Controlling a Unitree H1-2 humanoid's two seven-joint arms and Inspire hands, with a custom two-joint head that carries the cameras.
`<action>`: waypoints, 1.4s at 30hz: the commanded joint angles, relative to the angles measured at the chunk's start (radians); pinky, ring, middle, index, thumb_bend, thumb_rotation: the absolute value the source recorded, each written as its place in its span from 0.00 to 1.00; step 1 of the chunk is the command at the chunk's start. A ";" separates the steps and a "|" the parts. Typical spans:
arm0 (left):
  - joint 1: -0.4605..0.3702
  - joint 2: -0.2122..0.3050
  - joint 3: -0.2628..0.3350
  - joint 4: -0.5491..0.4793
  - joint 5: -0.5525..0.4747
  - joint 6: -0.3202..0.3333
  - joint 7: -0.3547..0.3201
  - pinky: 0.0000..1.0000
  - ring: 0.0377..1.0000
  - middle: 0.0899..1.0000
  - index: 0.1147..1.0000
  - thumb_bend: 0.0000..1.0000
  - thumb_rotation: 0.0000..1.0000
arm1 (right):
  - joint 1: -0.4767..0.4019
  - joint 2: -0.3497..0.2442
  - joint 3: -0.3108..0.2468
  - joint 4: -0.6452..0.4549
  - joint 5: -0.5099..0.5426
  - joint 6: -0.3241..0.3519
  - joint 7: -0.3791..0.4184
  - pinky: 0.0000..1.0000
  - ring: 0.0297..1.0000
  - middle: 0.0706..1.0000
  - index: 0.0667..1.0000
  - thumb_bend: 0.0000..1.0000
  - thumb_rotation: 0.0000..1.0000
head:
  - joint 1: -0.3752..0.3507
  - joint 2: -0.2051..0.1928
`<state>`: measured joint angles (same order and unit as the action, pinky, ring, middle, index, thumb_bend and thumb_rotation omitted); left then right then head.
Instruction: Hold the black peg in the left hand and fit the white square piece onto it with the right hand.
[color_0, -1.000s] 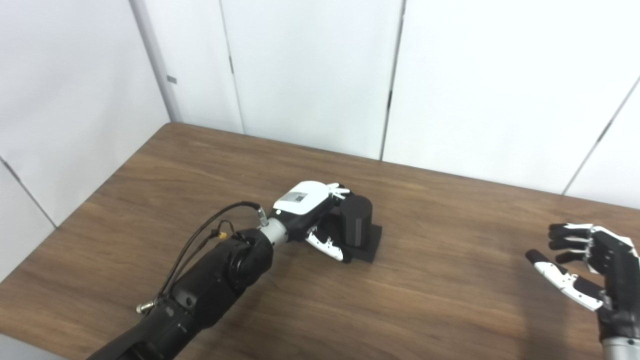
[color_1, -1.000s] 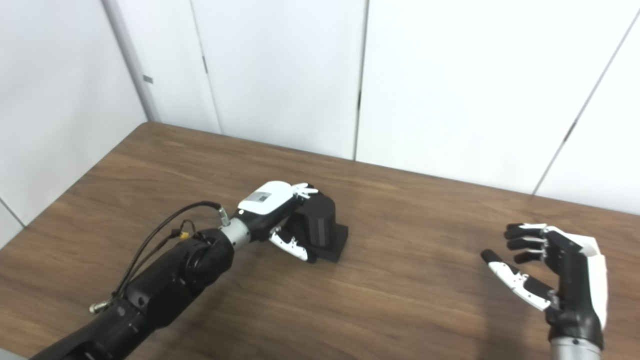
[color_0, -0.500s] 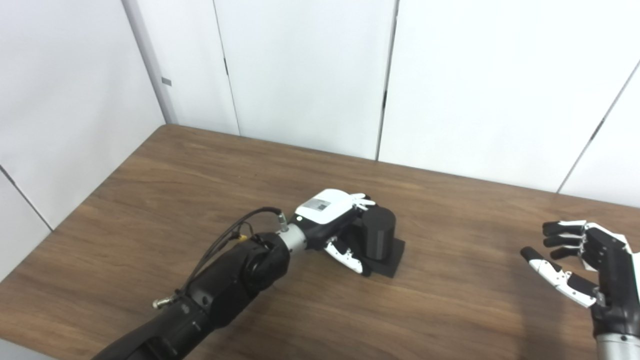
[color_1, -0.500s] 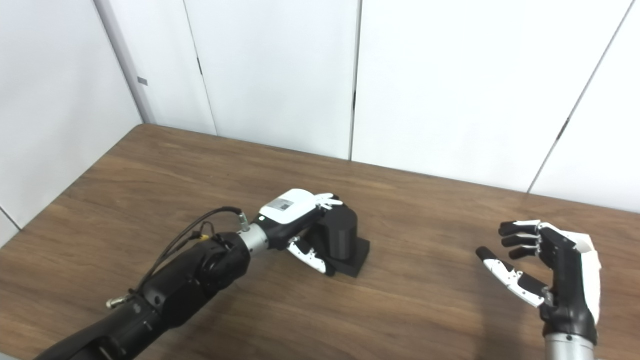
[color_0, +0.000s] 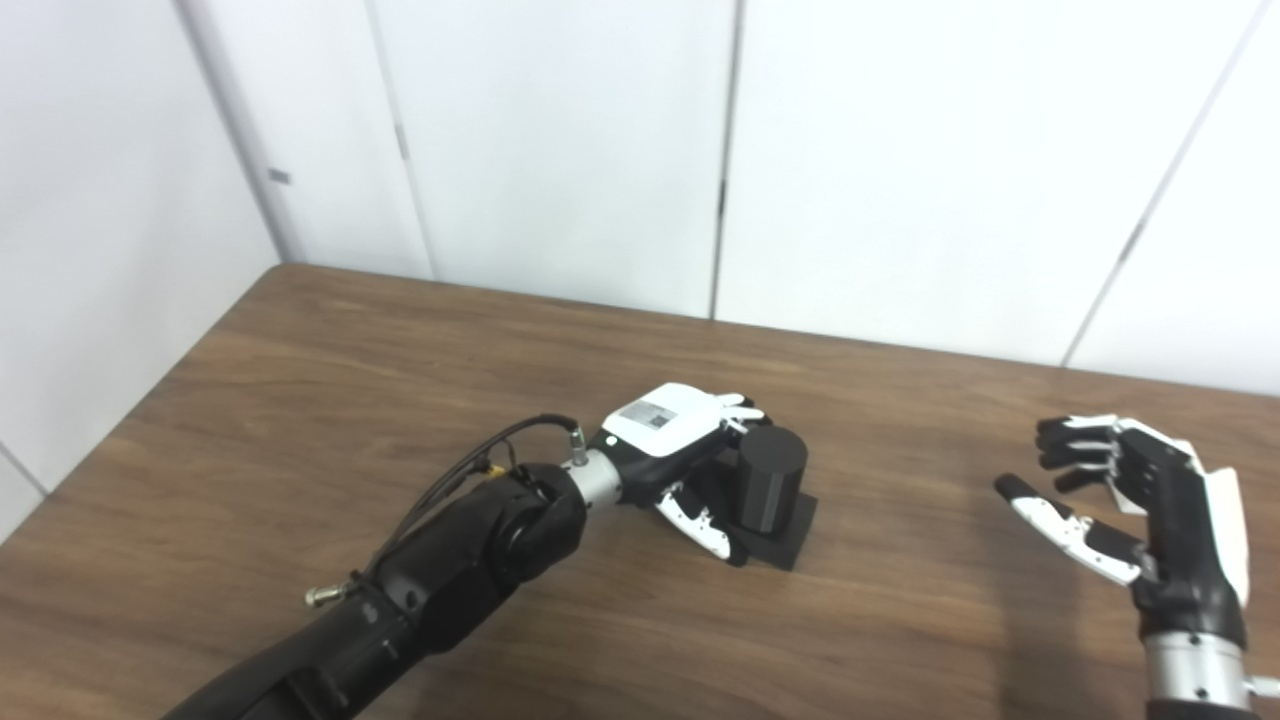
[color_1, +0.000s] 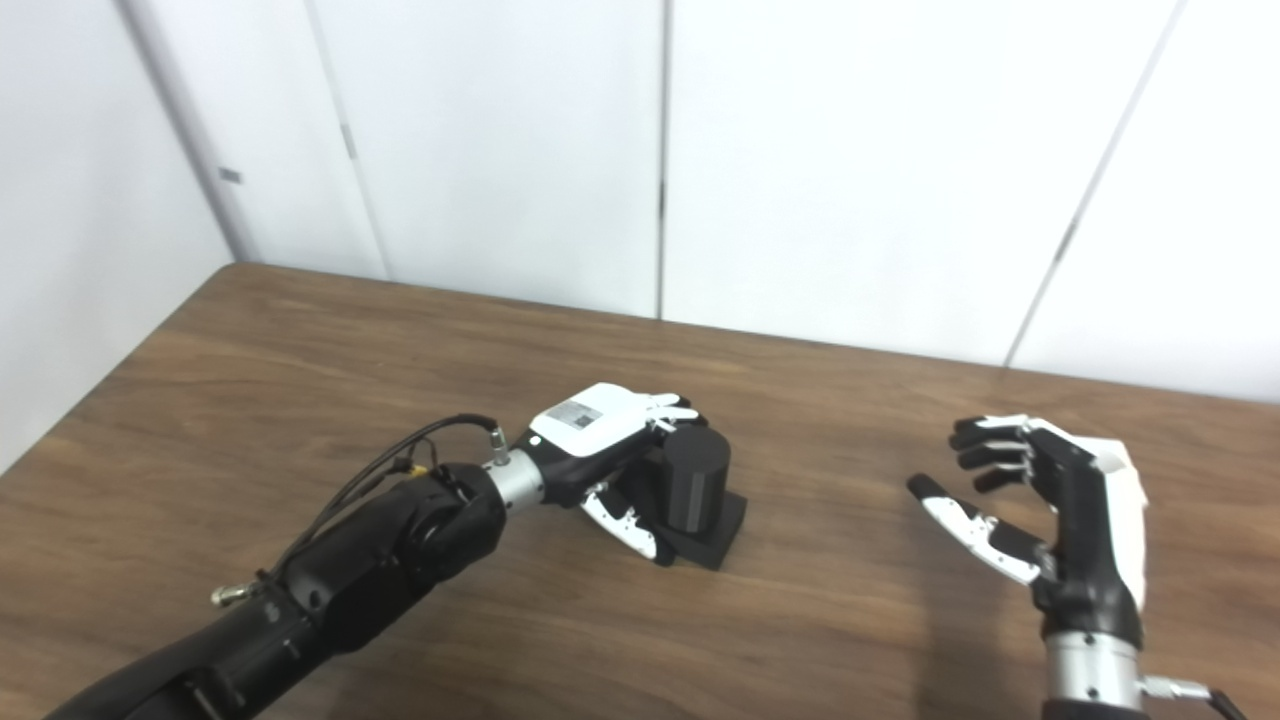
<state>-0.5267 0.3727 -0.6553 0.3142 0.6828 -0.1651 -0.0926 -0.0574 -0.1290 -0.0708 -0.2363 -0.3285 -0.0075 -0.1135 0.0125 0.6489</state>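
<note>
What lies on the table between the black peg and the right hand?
Nothing: between the black peg and the open right hand only bare wooden table shows, in both eye views. No white square piece is visible.

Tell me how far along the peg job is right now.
Only the first part looks done: the left hand is closed around the black peg, whose square base sits on the table. The right hand is open and empty, well off to the right. No white square piece shows in either view, so picking it up and fitting it onto the peg are both left.
</note>
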 joint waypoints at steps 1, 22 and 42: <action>0.069 -0.001 -0.099 0.044 0.084 0.004 -0.151 0.91 0.94 0.89 0.43 0.52 0.08 | -0.036 -0.011 -0.002 -0.031 -0.001 -0.052 -0.013 0.43 0.53 0.60 0.46 0.49 0.12 | -0.053 0.001; 0.072 0.094 -0.084 0.094 0.066 -0.142 -0.087 0.85 0.90 0.85 0.43 0.52 0.07 | -0.289 -0.414 0.032 -0.056 -0.187 0.250 0.322 0.54 0.67 0.71 0.46 0.50 0.15 | -0.531 -0.116; 0.074 0.101 -0.080 0.200 0.088 -0.254 0.023 0.84 0.90 0.85 0.43 0.52 0.07 | -0.495 -0.730 0.217 0.225 -0.157 0.345 0.794 0.84 0.97 0.97 0.96 1.00 0.34 | -0.570 -0.136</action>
<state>-0.5378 0.4360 -0.6690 0.4470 0.6672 -0.4090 0.0217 -0.4945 -0.8120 0.1556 -0.0084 -0.4868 0.3429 0.6741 -0.5569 0.5123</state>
